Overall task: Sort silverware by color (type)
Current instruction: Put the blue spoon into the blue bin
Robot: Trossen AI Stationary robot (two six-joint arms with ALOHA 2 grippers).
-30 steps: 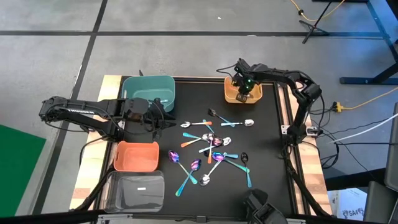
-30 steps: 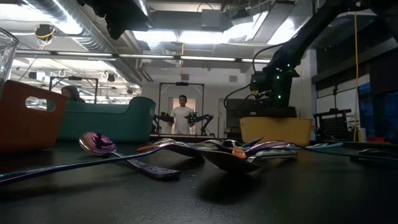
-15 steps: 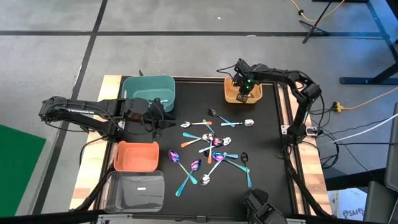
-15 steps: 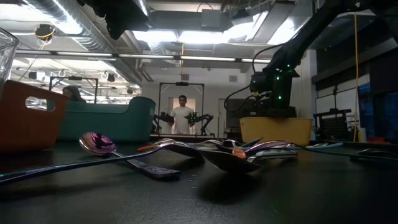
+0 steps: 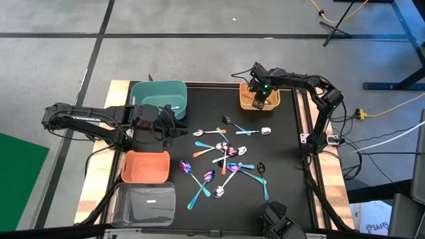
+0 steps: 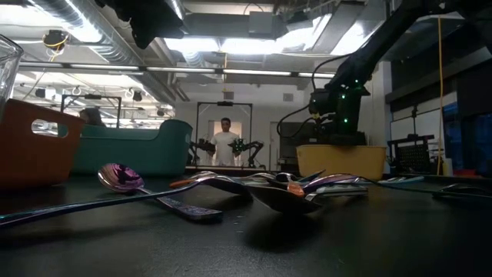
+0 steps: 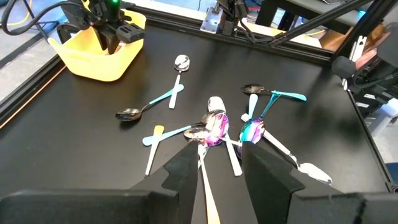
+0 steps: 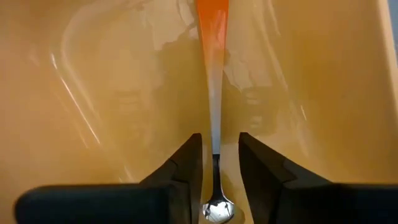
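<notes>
Several small spoons (image 5: 226,156), silver, teal, purple-rainbow and copper, lie scattered on the black mat mid-table, also in the left wrist view (image 7: 214,124) and the low view (image 6: 292,188). My right gripper (image 5: 260,99) hangs open inside the yellow bin (image 5: 247,101). A spoon with an orange handle (image 8: 212,37) and a silver bowl lies on the bin floor between its fingers (image 8: 214,155), with a gap on each side. My left gripper (image 5: 174,126) is open and waits above the mat beside the teal bin (image 5: 158,87), left of the pile (image 7: 221,162).
The orange bin (image 5: 126,166) and the clear bin (image 5: 119,202) stand along the table's left edge, nearer than the teal one. Bare black mat lies right of the pile and along the near edge. A person (image 6: 225,142) stands far off in the room behind.
</notes>
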